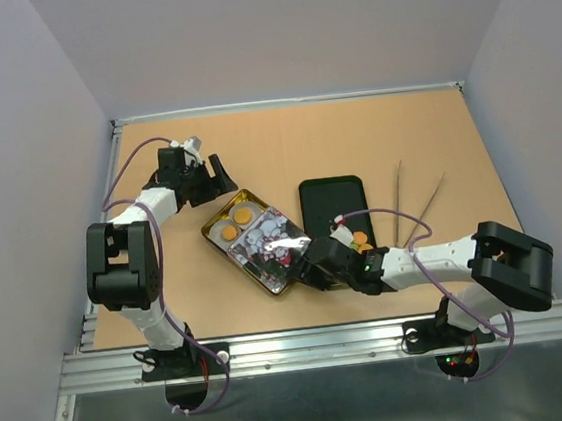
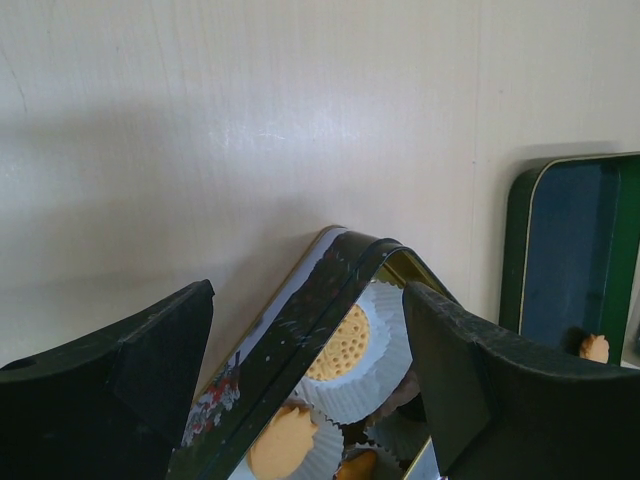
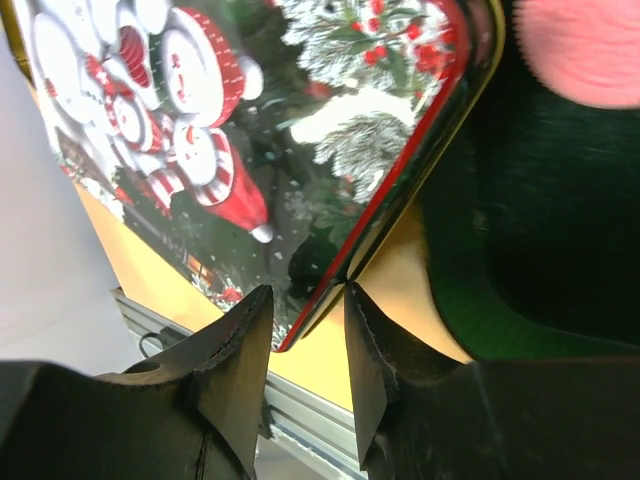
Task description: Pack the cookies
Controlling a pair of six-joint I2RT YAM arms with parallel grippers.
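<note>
1. Two round orange-brown cookies (image 1: 244, 214) sit in white pleated paper cups (image 2: 385, 375) at the uncovered far end of a rectangular metal tin (image 2: 285, 345), left of the table's middle.
2. One rectangular tin lid (image 1: 274, 243), printed with snowmen and fir sprigs and edged in red, lies askew over the tin's near end.
3. One black oblong tray (image 1: 333, 200) with a dark green rim stands just right of the tin. A pink cookie (image 3: 585, 45) lies in it near the right arm.
4. Right gripper (image 3: 307, 300): jaws part open around the lid's near rim.
5. Left gripper (image 2: 308, 300): jaws spread wide and holding nothing, hanging near the tin's far corner.
6. Two thin wooden sticks (image 1: 400, 193) lie right of the tray on the brown tabletop (image 1: 353, 132).
</note>
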